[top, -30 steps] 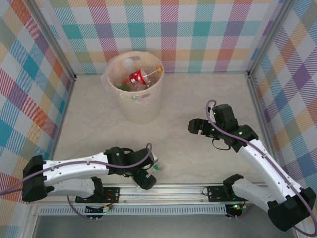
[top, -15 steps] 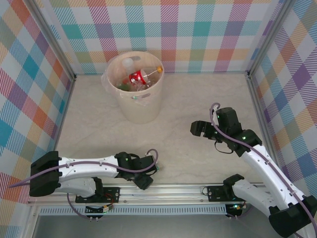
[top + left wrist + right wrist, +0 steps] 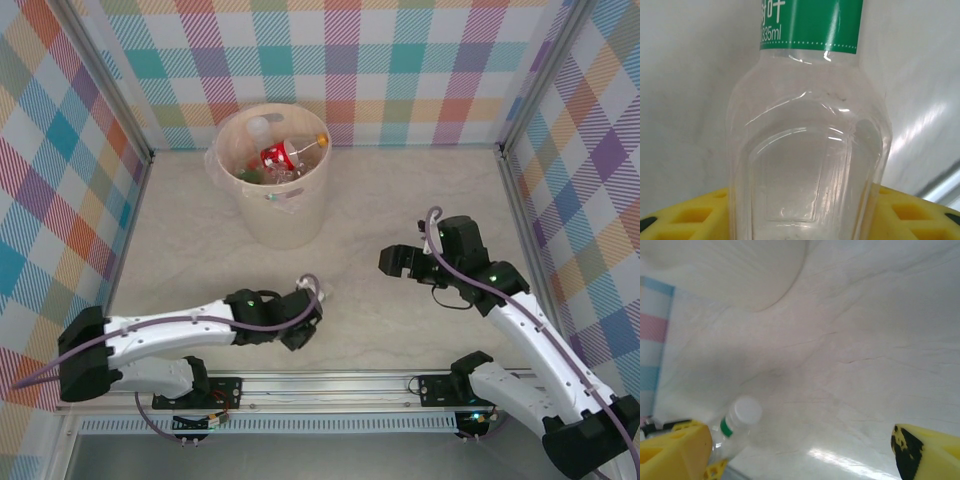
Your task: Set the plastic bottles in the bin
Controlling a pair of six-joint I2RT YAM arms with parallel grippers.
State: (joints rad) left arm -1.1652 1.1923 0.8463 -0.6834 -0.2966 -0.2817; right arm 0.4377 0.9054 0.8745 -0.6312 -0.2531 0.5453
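Green-labelled and clear-walled, the last loose plastic bottle [image 3: 807, 150] was between my left gripper's fingers, above the table and moving away from the rail. My yellow pads [image 3: 680, 215] flanked its clear body below the label, but the close view was too tight for me to tell how firmly they pinched it. My right gripper [image 3: 388, 262] hung spread and empty, well apart to the right. The bin [image 3: 285, 222] stood at the far left with other bottles [image 3: 280, 158] already inside. I judged the risk to be slip: a slick, thin wall taken off-centre could squirm out, pivot in the lift, or roll toward the rail if I rose higher before the grip was firm.
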